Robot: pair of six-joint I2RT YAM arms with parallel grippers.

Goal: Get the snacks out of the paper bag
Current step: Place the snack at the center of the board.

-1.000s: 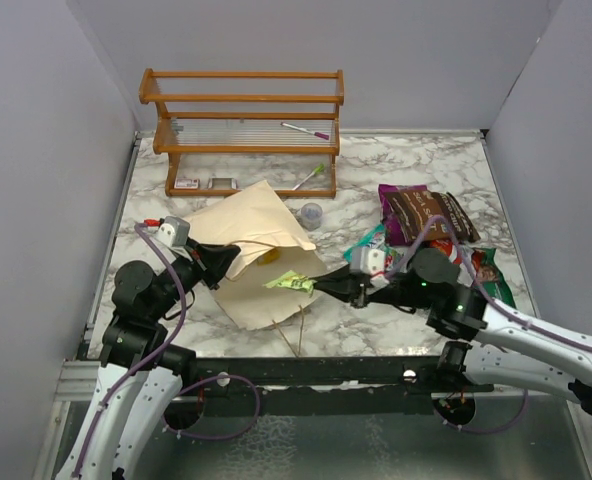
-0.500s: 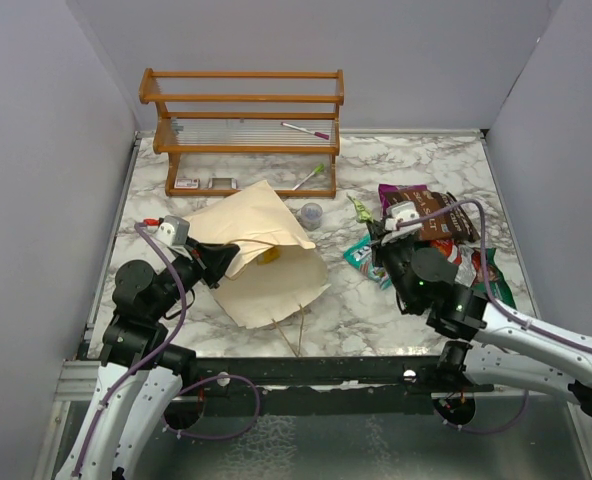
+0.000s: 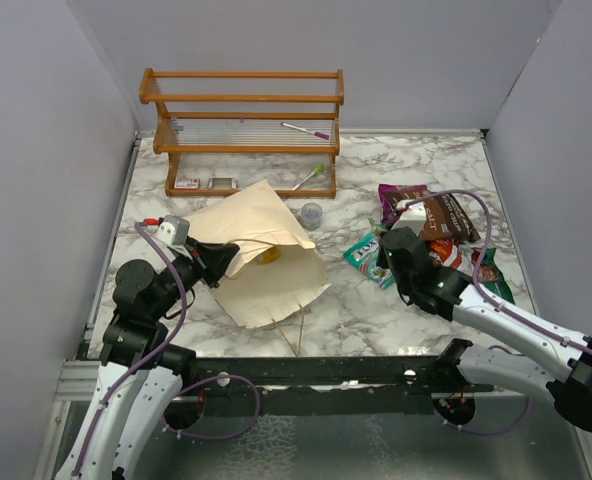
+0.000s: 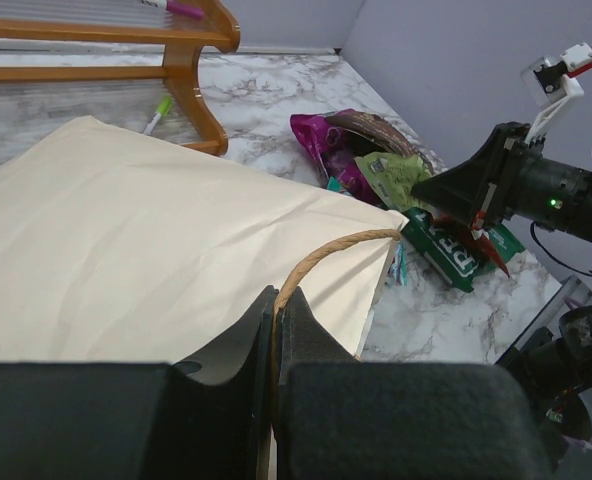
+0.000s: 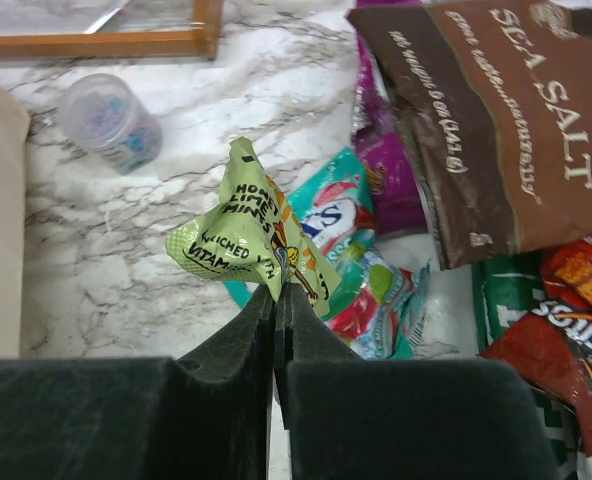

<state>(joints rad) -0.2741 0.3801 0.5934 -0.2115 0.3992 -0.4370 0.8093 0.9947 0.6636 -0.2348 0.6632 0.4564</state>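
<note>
The left pincer is closed tight on the tan string handle of the paper bag. The bag lies on its side on the marble table, left of centre and in front of the wooden rack. The right pincer is pinched shut on a crumpled lime-green packet, gripping it by its lower edge above the table. The other snacks are heaped on the table's right side, close to the bag. At least 5 show there: a dark brown packet, a purple packet partly under it, a teal packet, a red packet and a green packet. A small clear cup stands between the bag and the heap.
</note>
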